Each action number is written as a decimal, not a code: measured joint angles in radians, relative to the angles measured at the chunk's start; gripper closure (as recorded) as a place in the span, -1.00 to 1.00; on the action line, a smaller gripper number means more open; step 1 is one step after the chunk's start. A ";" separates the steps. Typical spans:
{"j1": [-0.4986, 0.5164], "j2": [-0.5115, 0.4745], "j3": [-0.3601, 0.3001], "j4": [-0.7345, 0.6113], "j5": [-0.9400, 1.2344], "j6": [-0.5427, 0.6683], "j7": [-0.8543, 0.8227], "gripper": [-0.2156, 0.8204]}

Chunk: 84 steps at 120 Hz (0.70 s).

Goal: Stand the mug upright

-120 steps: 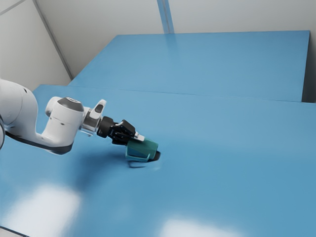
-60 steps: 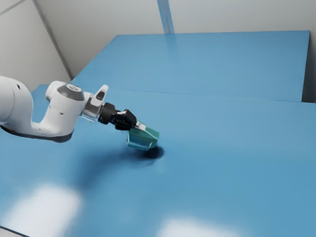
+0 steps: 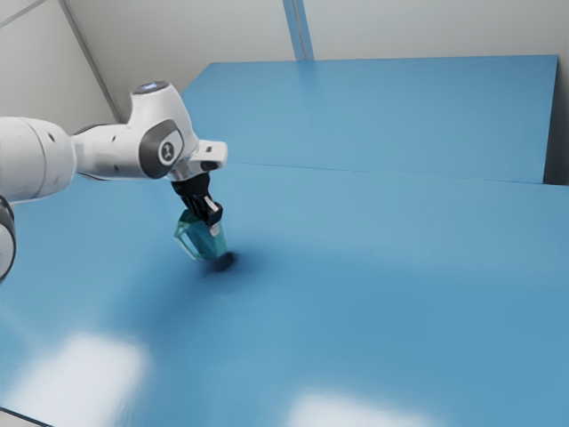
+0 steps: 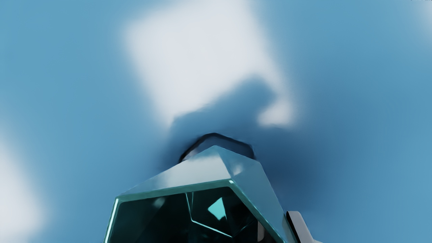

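Note:
The black gripper (image 3: 213, 228) points down at the upper part of the teal translucent mug (image 3: 206, 240) in the exterior view. Its fingers hold the mug by its wall, with the base low over the table and the body tilted a little. The handle is on the exterior view's left side. In the wrist view, the mug (image 4: 202, 172) shows its angular rim and dark opening. There the gripper (image 4: 279, 231) has one pale finger (image 4: 299, 226) outside the wall, and a pale strip is visible within the mug, likely the other finger.
A blue table (image 3: 382, 294) extends around the mug, with a dark shadow close under the base. Behind it is another blue surface (image 3: 382, 116), backed by a pale wall (image 3: 427, 27).
My hand has swung from a slanted reach to pointing down and moved toward the exterior view's left. The mug has gone with it, rising and turning from lying over to nearly upright.

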 joint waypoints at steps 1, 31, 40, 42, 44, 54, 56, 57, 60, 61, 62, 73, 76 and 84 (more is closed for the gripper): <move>-0.001 0.001 0.000 0.000 0.005 0.003 -0.008 0.93; -0.013 0.031 -0.001 -0.031 0.060 0.071 -0.214 0.75; -0.014 0.034 -0.001 -0.033 0.060 0.078 -0.258 0.42; -0.014 0.034 -0.001 -0.033 0.060 0.079 -0.267 0.35; -0.014 0.035 -0.001 -0.033 0.060 0.081 -0.276 0.28; -0.014 0.033 -0.001 -0.032 0.060 0.083 -0.317 0.01; -0.014 0.032 -0.001 -0.030 0.060 0.084 -0.324 -0.03; -0.013 0.032 -0.001 -0.030 0.060 0.084 -0.328 -0.05; -0.013 0.031 -0.001 -0.028 0.060 0.084 -0.338 -0.11; -0.014 0.030 -0.001 -0.028 0.060 0.084 -0.342 -0.12; -0.014 0.029 -0.001 -0.027 0.060 0.084 -0.345 -0.14; -0.012 -0.005 -0.005 0.009 0.060 0.059 -0.378 -0.29; -0.013 -0.014 -0.008 0.046 0.060 0.035 -0.386 -0.32; -0.018 -0.038 -0.015 0.183 0.060 -0.065 -0.406 -0.38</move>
